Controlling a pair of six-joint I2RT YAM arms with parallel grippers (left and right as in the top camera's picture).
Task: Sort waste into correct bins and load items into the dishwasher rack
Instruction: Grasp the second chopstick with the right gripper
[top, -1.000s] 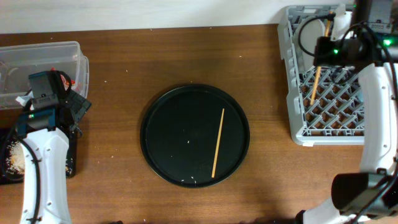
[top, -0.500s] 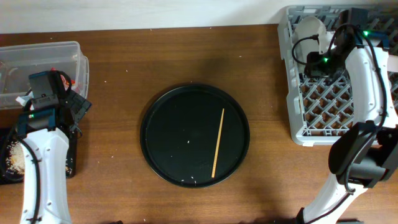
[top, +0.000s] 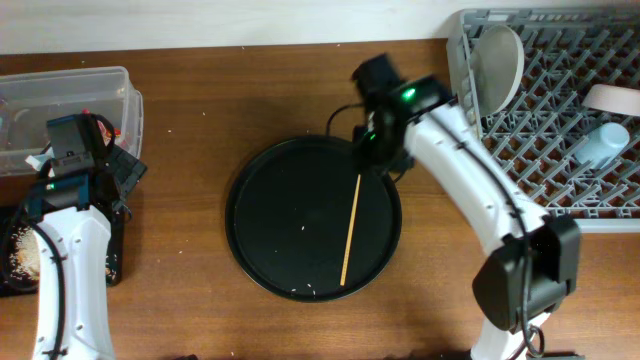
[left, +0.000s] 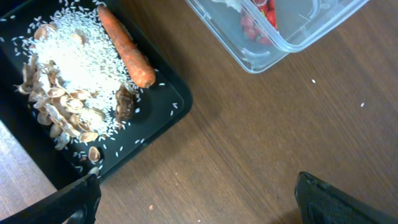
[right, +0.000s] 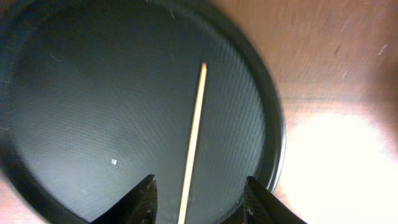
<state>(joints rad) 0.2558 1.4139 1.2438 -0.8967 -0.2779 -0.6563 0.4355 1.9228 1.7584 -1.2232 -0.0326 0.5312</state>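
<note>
One wooden chopstick (top: 351, 230) lies on the large round black tray (top: 262, 215). My right gripper (top: 378, 158) hovers over its far end. In the right wrist view the chopstick (right: 194, 137) runs between the open fingers (right: 142, 200) of that gripper (right: 199, 205), with a gap on each side. The grey dishwasher rack (top: 540, 150) holds a white plate (top: 497, 60), a light-blue cup (top: 600, 145) and a white bowl (top: 612, 98). My left gripper (left: 199, 205) is open over bare wood beside the black bin (left: 168, 118), which holds rice (left: 74, 56), a carrot (left: 127, 50) and a dark scrap (left: 124, 106).
The clear tub (top: 60, 100) stands at the far left with a red wrapper (left: 258, 18) inside. Beige scraps (left: 56, 106) lie beside the rice. A few rice grains dot the round tray. Bare wood lies between the round tray and the bins.
My right arm has swung from the rack leftward to the round tray. Its jaws have opened, and the chopstick it held over the rack is no longer in them. The left arm stayed still.
</note>
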